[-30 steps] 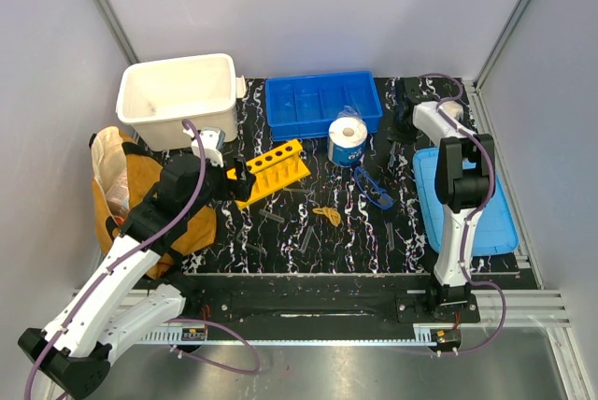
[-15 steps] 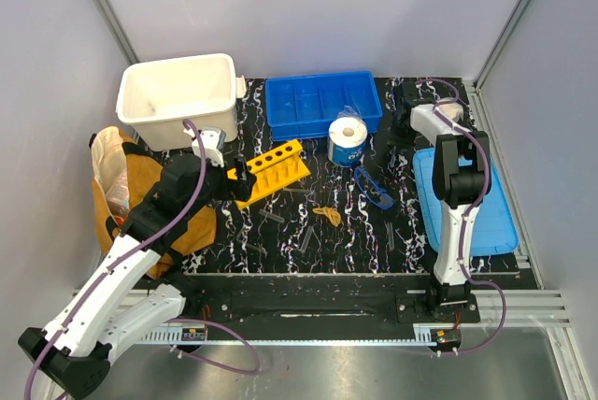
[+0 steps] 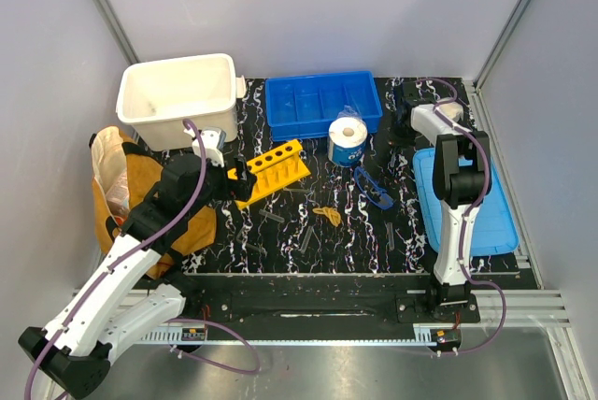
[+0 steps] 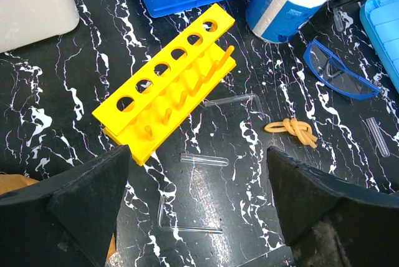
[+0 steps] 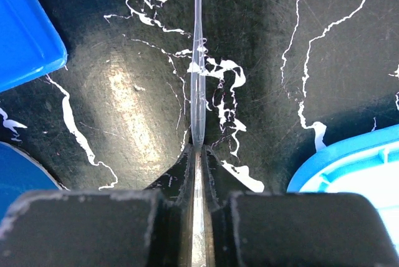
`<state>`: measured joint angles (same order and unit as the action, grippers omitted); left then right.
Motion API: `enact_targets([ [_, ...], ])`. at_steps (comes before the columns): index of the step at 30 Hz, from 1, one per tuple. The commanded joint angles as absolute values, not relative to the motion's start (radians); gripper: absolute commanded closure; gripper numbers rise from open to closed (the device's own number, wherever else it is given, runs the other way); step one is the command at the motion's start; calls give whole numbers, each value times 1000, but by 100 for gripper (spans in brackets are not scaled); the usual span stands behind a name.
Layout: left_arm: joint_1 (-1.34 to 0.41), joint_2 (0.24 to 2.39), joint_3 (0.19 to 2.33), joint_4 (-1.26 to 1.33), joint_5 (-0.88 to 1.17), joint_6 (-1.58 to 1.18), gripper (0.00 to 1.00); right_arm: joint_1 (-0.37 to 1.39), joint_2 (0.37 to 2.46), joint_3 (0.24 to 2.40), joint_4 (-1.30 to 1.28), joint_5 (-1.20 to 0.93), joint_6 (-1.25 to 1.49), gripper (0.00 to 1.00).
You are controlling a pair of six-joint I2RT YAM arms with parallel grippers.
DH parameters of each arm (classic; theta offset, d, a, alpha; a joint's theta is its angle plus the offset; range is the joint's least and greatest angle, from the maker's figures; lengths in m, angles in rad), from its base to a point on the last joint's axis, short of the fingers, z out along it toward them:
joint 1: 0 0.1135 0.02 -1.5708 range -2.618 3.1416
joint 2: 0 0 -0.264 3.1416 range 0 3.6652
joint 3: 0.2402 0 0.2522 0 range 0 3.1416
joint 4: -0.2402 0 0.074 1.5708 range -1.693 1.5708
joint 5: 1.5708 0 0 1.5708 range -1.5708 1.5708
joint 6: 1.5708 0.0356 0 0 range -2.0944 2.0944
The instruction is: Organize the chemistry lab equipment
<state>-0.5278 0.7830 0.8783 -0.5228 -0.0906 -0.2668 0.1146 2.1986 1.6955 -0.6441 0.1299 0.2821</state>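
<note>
Step in hand: picking one thin clear tube [image 5: 198, 73] off the black marbled mat [image 3: 280, 250] at the far right. Judged early in the task, since most pieces lie loose.
Next move: probably a slow, straight lift so the slim tube neither slips nor snaps, then a carry leftward toward the rack or a tray. Destination cannot be told.
Tan bag [image 3: 117, 190]: far left, beside the mat, not part of the job.
White bin [image 3: 177, 92]: back left corner.
Left gripper [image 4: 196, 183]: fingers spread wide, holding nothing, hovering over the mat near the rack's near end.
Yellow test-tube rack [image 4: 165, 86]: six round holes, lying at an angle on the mat, all holes unfilled.
Loose clear tubes [image 4: 204, 160]: several flat on the mat just beside the rack, below the left gripper.
Blue divided tray [image 3: 322, 106]: back centre.
Small yellow knotted piece [image 4: 293, 130]: on the mat, right of the rack.
Paper roll [image 3: 348, 141]: white with blue wrapper, upright in front of the tray.
Blue-rimmed goggles [image 4: 340, 73]: on the mat, right of the roll.
Right gripper [image 5: 198, 155]: low at the mat's back right, fingers drawn nearly together, pinching the near end of the thin clear tube. The rest of the tube points away along the mat.
Blue lid [image 3: 495, 222]: flat at the right edge, just beside that pinch.
</note>
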Motion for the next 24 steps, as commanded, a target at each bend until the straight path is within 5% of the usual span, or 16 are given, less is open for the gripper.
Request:
enact_targets([
  [1,-532,779,887,-483,-89,-276,6,114,2119,1678,-640,109,249,91],
  [13,-532,775,887,-483,-91,-270,6,120,1961,1764,-603,77,222,91],
  [24,-532,764,888,-483,-115,-259,6,136,2048,1874,-298,-170,98,90],
])
